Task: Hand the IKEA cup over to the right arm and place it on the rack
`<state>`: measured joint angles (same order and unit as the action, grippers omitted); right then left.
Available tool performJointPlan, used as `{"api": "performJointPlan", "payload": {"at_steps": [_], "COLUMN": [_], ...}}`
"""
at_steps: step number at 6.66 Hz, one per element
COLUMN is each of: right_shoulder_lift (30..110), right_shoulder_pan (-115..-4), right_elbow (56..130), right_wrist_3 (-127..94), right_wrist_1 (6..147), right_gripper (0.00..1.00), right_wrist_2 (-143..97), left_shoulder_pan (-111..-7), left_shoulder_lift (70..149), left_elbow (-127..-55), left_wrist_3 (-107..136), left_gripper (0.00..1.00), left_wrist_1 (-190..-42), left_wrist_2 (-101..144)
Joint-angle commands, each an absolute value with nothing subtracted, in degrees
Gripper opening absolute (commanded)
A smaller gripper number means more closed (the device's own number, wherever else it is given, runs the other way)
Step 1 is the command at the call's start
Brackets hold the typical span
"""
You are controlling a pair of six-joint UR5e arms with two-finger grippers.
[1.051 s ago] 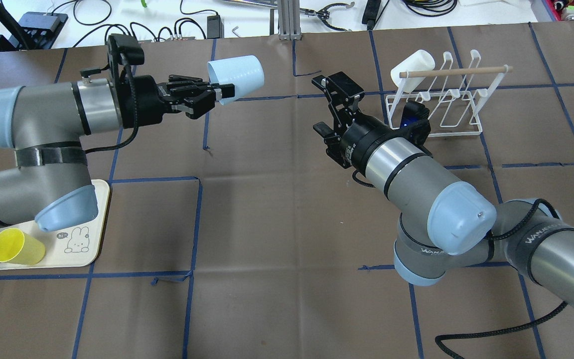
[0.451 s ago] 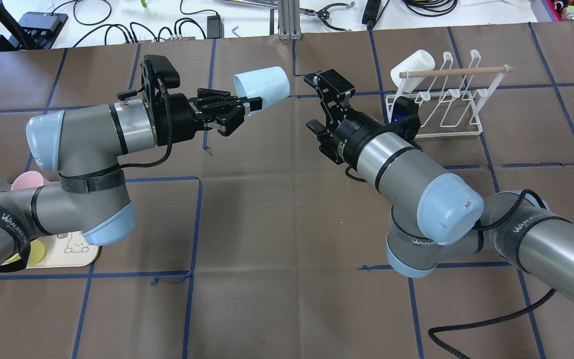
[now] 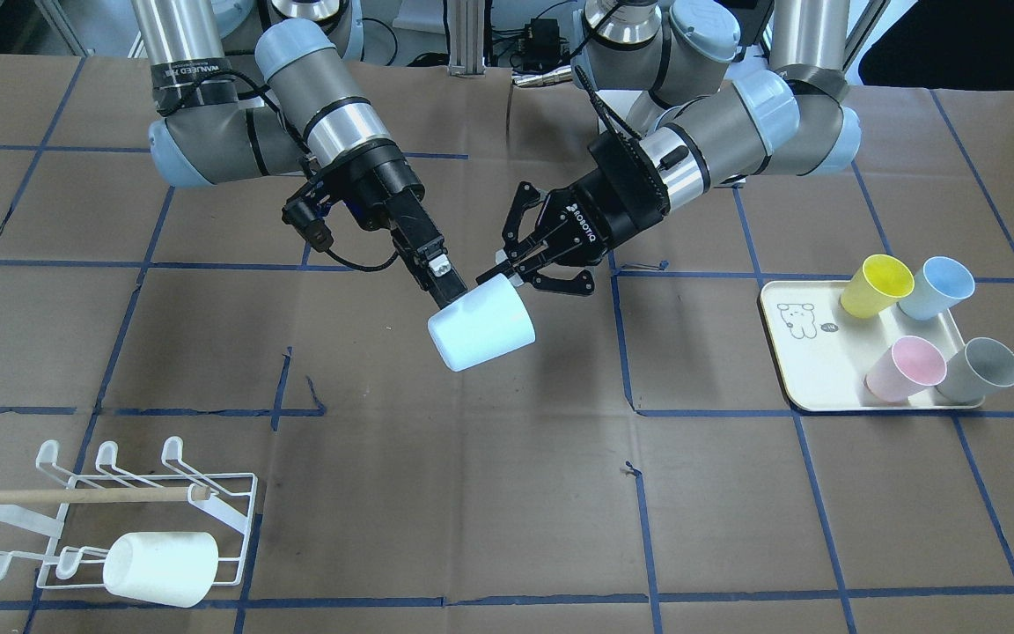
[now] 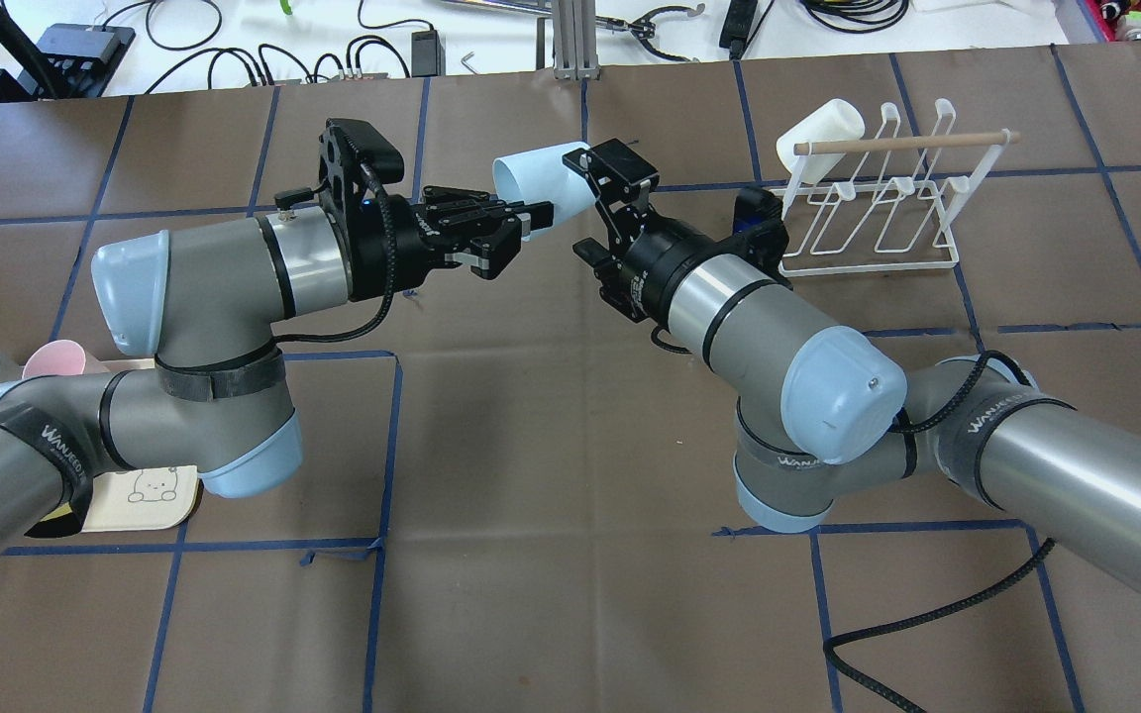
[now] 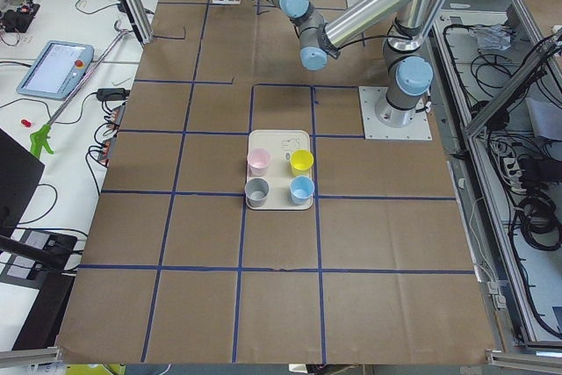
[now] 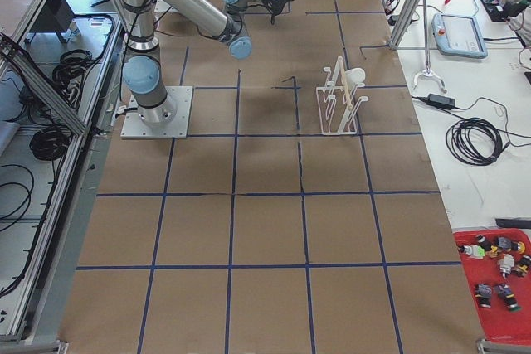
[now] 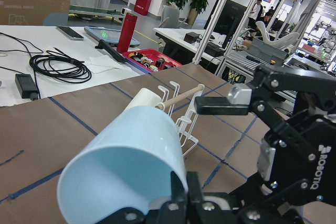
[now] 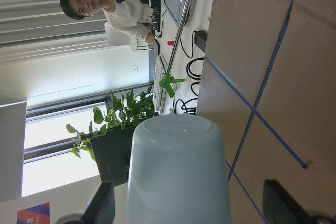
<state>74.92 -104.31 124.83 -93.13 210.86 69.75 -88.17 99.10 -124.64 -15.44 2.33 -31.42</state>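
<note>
Closing in on each other, the left gripper point(image 4: 534, 215) is pinching the blue cup point(image 4: 534, 176) in mid-air between the open fingers of the right gripper point(image 4: 598, 206), and letting go early is risking a drop.

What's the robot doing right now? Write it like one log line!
phase: handover | left gripper: shut on pale blue cup rim | right gripper: open, straddling cup | rack: one white cup

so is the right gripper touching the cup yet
Apart. In the right wrist view the cup sits between the open fingers of the right gripper, with background showing between it and each finger.
</note>
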Motion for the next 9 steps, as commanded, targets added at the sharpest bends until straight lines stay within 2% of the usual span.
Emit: {"api": "performJointPlan", "payload": {"at_steps": [1,5,8,9], "right_shoulder_lift": [74.5,70.3,70.3,70.3], "right_shoulder_pan": [-104.6,-104.5,-104.4,-104.4], "right_elbow": [123.8,119.5,119.6,119.7], "right_wrist_3": [-93.2,-93.2,-93.2,-93.2], "right_wrist_1": [210.8,210.8,210.7,210.7], "right_gripper": [1.0,1.0,0.99,0.93], "right_wrist_2": [69.8,69.4,69.3,69.4], "left_shoulder_pan": [-88.5,-88.5,-88.5,-88.5], "left_shoulder_lift": [99.1,99.0,98.9,98.8], "left_elbow": [-124.6,-124.7,-124.7,-124.7], "left_wrist_3": [-15.1,-15.0,-14.9,-14.9], "left_gripper": [0.03,0.04,0.04,0.04], "left_wrist_1": [2.5,2.5,2.5,2.5], "left_wrist_2": [-31.9,-31.8,-31.6,-31.6]}}
